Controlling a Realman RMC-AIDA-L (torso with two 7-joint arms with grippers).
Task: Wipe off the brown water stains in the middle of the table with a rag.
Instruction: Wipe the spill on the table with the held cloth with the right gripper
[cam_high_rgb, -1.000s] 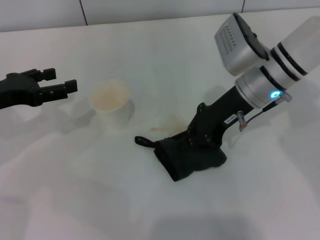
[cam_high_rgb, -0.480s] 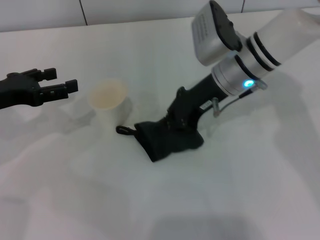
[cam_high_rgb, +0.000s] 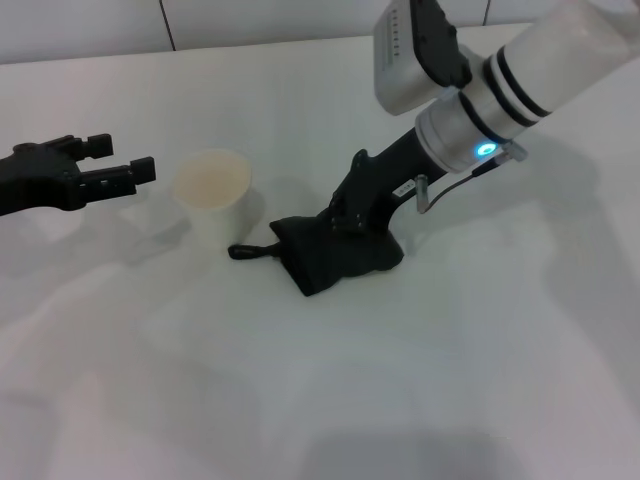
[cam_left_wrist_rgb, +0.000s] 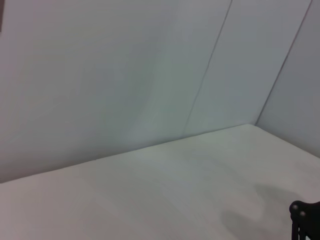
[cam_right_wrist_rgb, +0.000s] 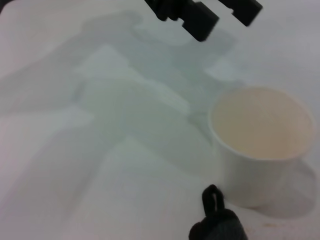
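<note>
Rag (cam_high_rgb: 335, 255): black cloth wad lying on the white table (cam_high_rgb: 420, 380) near its middle, just beside a pale paper cup (cam_high_rgb: 212, 195) on the side toward the right edge. Long axis runs roughly left to right, slightly slanted, with a thin looped tab (cam_high_rgb: 250, 250) pointing toward the left edge and reaching the foot of the cup; in the right wrist view the tab (cam_right_wrist_rgb: 212, 197) stands close against the cup (cam_right_wrist_rgb: 260, 145) wall. Right gripper (cam_high_rgb: 355, 215): comes in from the far right corner and presses down into the top of the rag; its fingers are sunk in the cloth and hidden, so whether they are apart or clamped cannot be told. Brown stain: not visible in any view; the rag covers the spot where it would lie, and only a faint tan speck shows at the cut-off edge of the right wrist view. Left gripper (cam_high_rgb: 105, 172): held near the left edge, clear of the cup, fingers apart and holding nothing; its arm is cut off by the frame. Left wrist view shows only bare table, wall and a dark corner of hardware.
</note>
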